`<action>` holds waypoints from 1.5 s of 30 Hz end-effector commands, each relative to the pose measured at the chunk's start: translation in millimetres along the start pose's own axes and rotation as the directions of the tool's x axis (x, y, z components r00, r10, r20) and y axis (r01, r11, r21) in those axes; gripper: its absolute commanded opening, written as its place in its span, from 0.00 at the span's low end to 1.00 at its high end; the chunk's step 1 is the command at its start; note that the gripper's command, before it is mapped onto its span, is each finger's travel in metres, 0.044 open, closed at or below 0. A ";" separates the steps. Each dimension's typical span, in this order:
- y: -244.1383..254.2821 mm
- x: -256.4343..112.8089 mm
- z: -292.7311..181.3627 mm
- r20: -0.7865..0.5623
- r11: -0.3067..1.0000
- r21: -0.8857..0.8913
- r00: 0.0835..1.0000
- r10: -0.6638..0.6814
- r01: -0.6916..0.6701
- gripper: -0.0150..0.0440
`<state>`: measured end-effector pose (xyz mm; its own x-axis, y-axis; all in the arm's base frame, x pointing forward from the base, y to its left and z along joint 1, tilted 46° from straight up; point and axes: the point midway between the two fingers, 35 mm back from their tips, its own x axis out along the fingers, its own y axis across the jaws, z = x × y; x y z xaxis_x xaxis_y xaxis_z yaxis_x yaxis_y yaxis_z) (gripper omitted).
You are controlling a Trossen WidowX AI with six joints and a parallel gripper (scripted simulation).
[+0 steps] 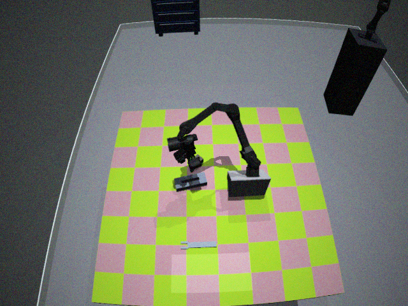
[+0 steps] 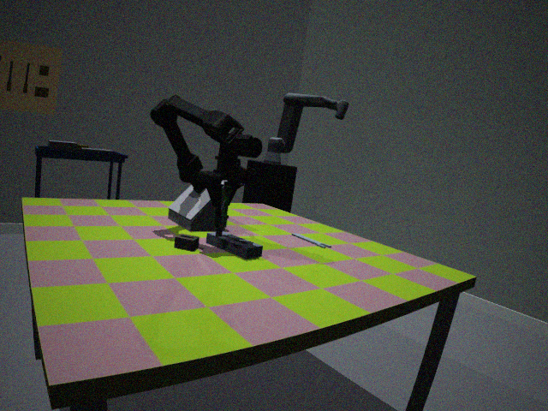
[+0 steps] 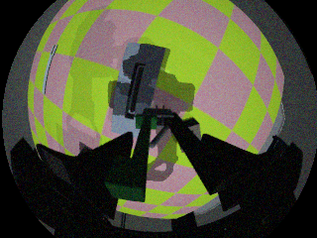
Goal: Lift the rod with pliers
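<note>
Noted black parallel-jaw gripper partly open at grey slotted channel block; cannot tell whether holding pliers, nor make out rod in dark slot. In top view, found small dark box close on far side, wedge-shaped grey pedestal right, pale forked strip well nearer. Saw block well inside checkered table's edges.
</note>
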<state>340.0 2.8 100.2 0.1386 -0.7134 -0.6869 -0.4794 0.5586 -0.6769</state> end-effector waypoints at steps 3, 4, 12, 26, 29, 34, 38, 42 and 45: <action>8.0 -3.0 6.8 0.008 1.000 0.030 1.000 0.000 -0.001 0.79; 9.3 -3.1 7.6 0.007 0.999 0.035 1.000 0.000 -0.001 0.79; 19.7 -3.3 13.9 0.006 0.997 0.080 1.000 -0.001 0.001 0.79; 38.4 -3.8 23.9 0.003 0.987 0.158 1.000 -0.006 0.005 0.79; 42.5 -3.8 25.9 0.002 0.985 0.175 1.000 -0.007 0.006 0.79; 45.9 -3.8 27.5 0.001 0.982 0.189 1.000 -0.007 0.007 0.79; 46.5 -3.6 27.9 0.002 0.982 0.189 1.000 0.003 -0.003 0.79; 48.3 -3.9 29.2 0.003 0.982 0.188 1.000 0.014 -0.015 0.79; 48.5 -4.3 29.7 0.003 0.982 0.188 1.000 0.015 -0.016 0.79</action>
<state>340.7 41.9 61.8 0.1296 -0.7089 -0.6933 -0.3117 0.6346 -0.7072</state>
